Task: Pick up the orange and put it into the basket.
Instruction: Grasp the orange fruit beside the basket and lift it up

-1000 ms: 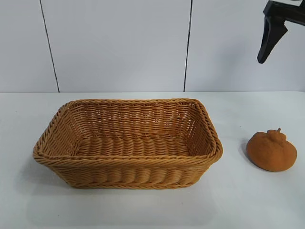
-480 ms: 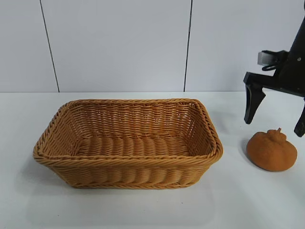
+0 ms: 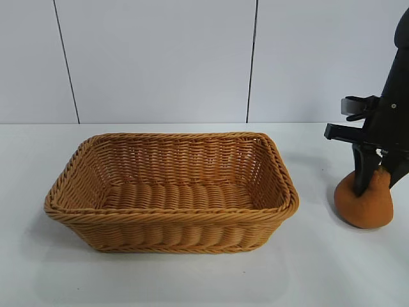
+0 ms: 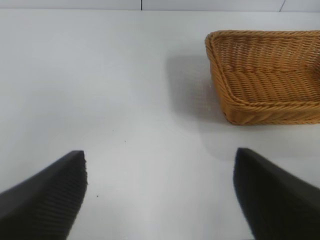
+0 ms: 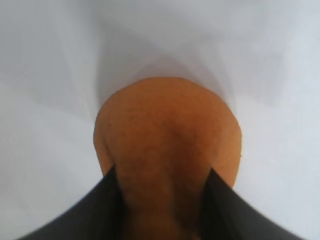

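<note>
The orange (image 3: 363,206) sits on the white table to the right of the basket (image 3: 172,215), pinched into a taller, narrower shape. My right gripper (image 3: 378,176) has come down on it from above and is shut on its upper part, with one black finger (image 3: 362,171) pressed into its top. In the right wrist view the orange (image 5: 165,125) bulges out between both fingers (image 5: 90,215). The left gripper (image 4: 160,167) hangs open over bare table, apart from the basket (image 4: 220,85), and is out of the exterior view.
The white table (image 3: 319,268) runs back to a pale panelled wall (image 3: 160,57). A strip of bare table separates the basket's right rim from the orange. The right arm (image 3: 396,96) stands at the frame's right edge.
The right gripper dropped from the upper right corner onto the orange and closed from wide open, squeezing the fruit narrower. The basket has not moved.
</note>
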### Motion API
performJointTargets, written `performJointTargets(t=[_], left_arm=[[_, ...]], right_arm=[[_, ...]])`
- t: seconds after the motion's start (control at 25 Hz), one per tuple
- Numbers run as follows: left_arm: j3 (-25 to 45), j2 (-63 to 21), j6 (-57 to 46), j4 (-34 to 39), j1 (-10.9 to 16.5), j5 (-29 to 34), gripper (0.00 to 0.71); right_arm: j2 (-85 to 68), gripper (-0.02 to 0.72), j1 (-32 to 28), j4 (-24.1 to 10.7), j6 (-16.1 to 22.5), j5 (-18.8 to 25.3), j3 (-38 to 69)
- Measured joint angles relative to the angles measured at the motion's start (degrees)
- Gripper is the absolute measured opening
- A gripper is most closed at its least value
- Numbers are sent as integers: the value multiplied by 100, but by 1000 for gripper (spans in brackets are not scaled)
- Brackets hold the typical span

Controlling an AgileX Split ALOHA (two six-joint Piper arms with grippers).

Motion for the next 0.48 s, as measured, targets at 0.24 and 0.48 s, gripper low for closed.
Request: performJointTargets(t=[0.24,0.48], left_arm=[[0,0,0,0,0,0,576],[0,0,0,0,0,0,576]], right_arm=[[-443,31,0,0,-7,16,0],[-1421,31,0,336,-19,-1,0]])
